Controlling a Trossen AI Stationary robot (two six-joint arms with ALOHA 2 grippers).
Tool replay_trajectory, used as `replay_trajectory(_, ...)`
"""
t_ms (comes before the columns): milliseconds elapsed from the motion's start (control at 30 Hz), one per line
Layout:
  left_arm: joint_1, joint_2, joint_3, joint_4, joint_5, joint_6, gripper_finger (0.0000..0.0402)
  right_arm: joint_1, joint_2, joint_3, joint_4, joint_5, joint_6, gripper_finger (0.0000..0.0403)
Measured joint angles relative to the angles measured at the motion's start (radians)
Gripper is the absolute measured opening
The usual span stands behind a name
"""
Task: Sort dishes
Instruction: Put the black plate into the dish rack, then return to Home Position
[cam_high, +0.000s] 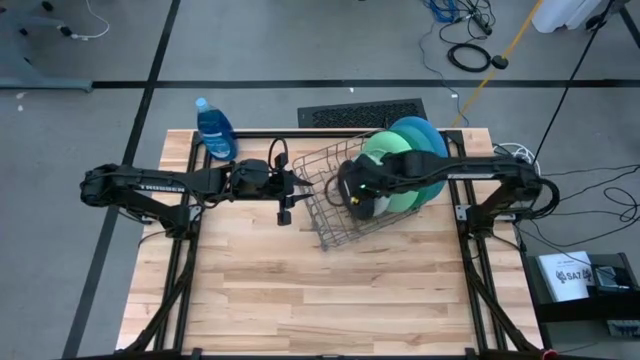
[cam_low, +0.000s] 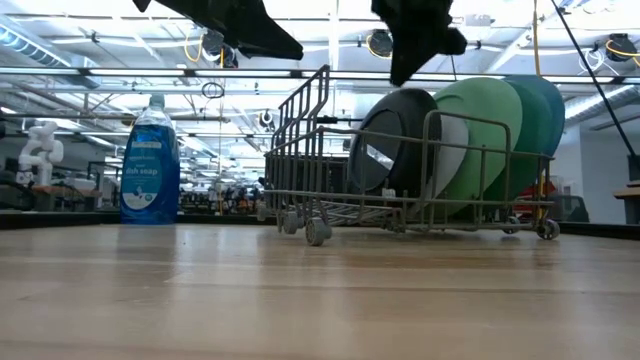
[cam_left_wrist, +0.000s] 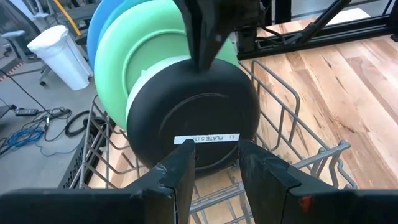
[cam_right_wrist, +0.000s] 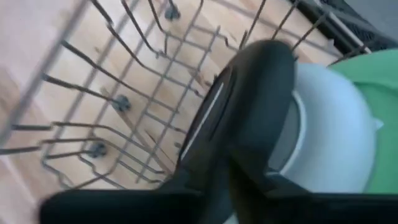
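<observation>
The right gripper (cam_left_wrist: 208, 37) is closing just above the top rim of the black dish (cam_left_wrist: 193, 118), which stands upright in the wire rack (cam_high: 335, 205), foremost of the plates (cam_low: 490, 140). The left gripper (cam_high: 290, 190), part open and empty, hovers just outside the rack's opposite end.

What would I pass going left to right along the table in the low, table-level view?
Blue soap bottle → grey wire rack → black dish → pale mint plate → light green plate → teal plate.
</observation>
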Motion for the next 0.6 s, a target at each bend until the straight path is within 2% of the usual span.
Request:
replay_trajectory(67,0.0,0.0,0.0,0.0,0.0,0.0,0.0127,-0.004,0.034,0.0,-0.017,0.001,0.005,0.0012)
replay_trajectory(167,0.0,0.0,0.0,0.0,0.0,0.0,0.0127,-0.014,0.081,0.0,-0.084,0.018,0.05,0.0012)
replay_trajectory(333,0.0,0.0,0.0,-0.001,0.0,-0.005,0.0127,-0.011,0.106,-0.001,-0.19,0.13,0.11,0.0002)
replay_trajectory(500,0.0,0.0,0.0,-0.006,-0.001,-0.002,0.0127,0.035,0.058,-0.002,-0.106,0.199,0.045,0.0002)
replay_trajectory(600,0.0,-0.004,0.0,-0.015,-0.042,0.014,0.0127,0.084,-0.004,0.0,-0.031,0.255,-0.033,0.0002)
